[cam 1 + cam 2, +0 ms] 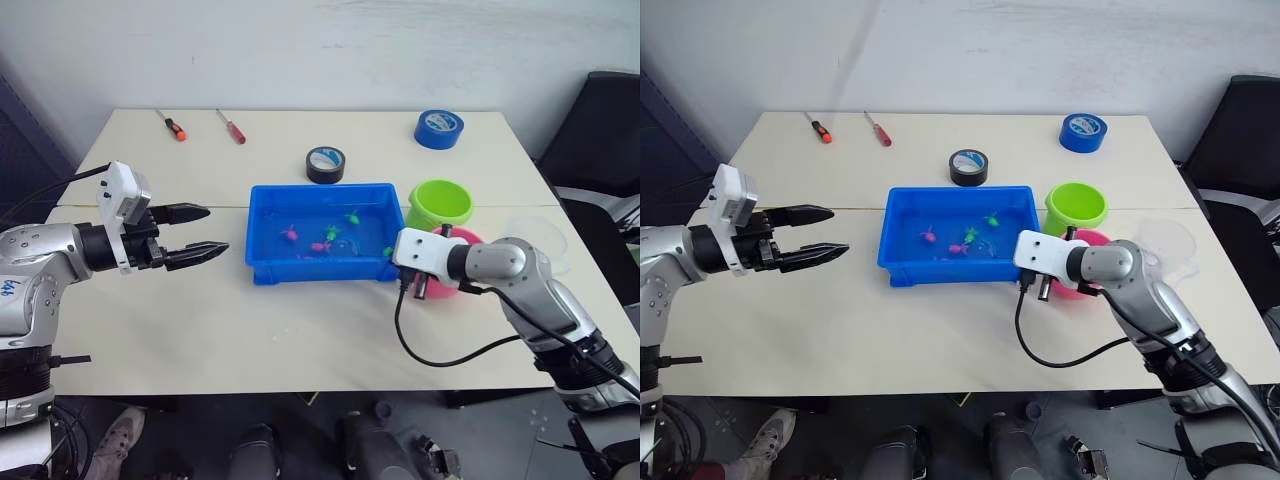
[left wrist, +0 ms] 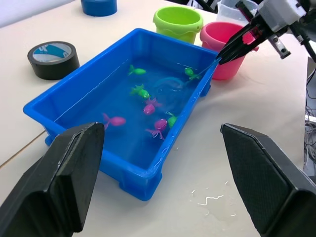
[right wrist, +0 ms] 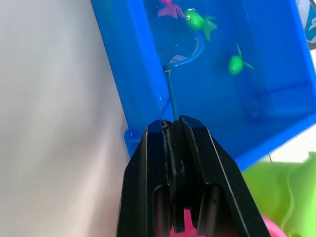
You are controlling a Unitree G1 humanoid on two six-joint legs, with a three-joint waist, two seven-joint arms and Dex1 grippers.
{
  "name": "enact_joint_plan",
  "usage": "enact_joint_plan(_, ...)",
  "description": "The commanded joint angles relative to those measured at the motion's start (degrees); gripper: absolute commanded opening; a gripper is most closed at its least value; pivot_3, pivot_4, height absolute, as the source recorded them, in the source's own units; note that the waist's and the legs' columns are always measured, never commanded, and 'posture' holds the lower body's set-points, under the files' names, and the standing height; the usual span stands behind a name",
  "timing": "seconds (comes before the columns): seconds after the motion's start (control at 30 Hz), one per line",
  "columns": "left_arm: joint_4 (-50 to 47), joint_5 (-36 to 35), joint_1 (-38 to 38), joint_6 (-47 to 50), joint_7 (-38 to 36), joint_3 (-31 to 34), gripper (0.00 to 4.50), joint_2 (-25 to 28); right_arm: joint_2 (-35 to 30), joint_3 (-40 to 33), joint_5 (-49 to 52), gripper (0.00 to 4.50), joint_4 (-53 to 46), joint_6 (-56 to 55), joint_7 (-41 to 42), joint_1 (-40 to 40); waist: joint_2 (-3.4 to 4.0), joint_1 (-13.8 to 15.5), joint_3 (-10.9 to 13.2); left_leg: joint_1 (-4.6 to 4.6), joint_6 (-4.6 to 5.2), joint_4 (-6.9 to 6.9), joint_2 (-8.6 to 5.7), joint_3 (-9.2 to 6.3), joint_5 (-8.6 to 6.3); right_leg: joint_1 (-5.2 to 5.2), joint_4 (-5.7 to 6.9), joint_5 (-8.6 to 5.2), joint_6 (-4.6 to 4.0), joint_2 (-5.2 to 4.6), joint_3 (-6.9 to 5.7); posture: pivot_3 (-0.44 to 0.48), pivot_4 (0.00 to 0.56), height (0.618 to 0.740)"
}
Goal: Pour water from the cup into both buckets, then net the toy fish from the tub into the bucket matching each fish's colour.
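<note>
Because fish remain in the tub [image 1: 262, 268], netting is underway.
Right gripper [image 3: 174, 129]: clenched on the net [image 3: 178, 49], hoop dipped among fish [image 2: 114, 120].
Left gripper [image 1: 190, 234]: released, idle.

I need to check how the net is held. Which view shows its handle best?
The right wrist view: the right gripper has its jaws shut on the net handle, hoop in the tub. The left wrist view shows it sidelong; the eye views barely show it.

White wall [image 1: 350, 50] (black chair [image 1: 595, 130]).
</note>
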Motion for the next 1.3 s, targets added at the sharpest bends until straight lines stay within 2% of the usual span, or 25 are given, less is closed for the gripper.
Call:
enact_joint_plan(0.03,-2.9,-1.8,0.8,0.6,0.7,3.0,4.12,1.5,1.7,0.6,-0.2,0.00,0.5,0.4,0.2,-1.7,0.00,0.0,0.0,0.00,0.00,-0.02,0.00,0.00,0.00,0.00,-0.02,0.00,0.00,0.00,0.00,0.000,0.150,0.734)
enact_joint_plan(0.27,-4.7,-2.7,2.4,1.7,1.7,4.5,4.12,2.2,6.2,0.2,1.4,0.00,2.6,2.8,-0.3,-3.6,-0.01,-0.1,0.0,0.02,-0.01,-0.04,0.00,0.00,0.00,0.00,-0.04,0.00,0.00,0.00,0.00,0.000,0.150,0.734)
enact_joint_plan(0.7,-4.0,-3.0,2.2,1.2,2.5,3.7,4.12,2.1,10.2,-8.7,13.5,0.00,-1.3,21.1,-1.0,-7.0,-0.01,-0.1,0.0,-0.01,-0.01,-0.25,-0.02,-0.03,0.00,0.00,-0.23,0.00,0.00,-0.08,-0.05,0.000,0.150,0.734)
enact_joint_plan(0.9,-3.2,-3.0,1.5,0.8,2.1,3.2,4.12,1.9,9.8,-10.6,17.3,0.00,-3.2,26.4,-2.2,-7.1,-0.01,0.0,0.0,-0.05,-0.01,-0.32,-0.04,-0.03,-0.01,0.00,-0.39,0.00,0.00,-0.13,-0.06,0.000,0.150,0.734)
enact_joint_plan(1.2,-0.9,-2.2,-0.1,-0.8,1.0,1.9,4.12,1.9,7.0,-12.1,20.9,0.00,-5.6,28.4,-3.9,-5.9,-0.01,-0.1,0.0,-0.07,0.00,-0.39,-0.04,-0.03,-0.02,0.00,-0.48,0.00,0.00,-0.14,-0.06,0.000,0.150,0.734)
enact_joint_plan(1.3,0.5,-1.3,-1.2,-2.5,0.3,0.2,4.12,1.5,6.3,-14.8,23.2,0.00,-6.7,29.8,-4.3,-6.1,-0.01,0.0,0.0,-0.08,0.00,-0.40,-0.04,-0.02,-0.03,0.00,-0.50,0.00,0.00,-0.14,-0.06,0.000,0.150,0.734)
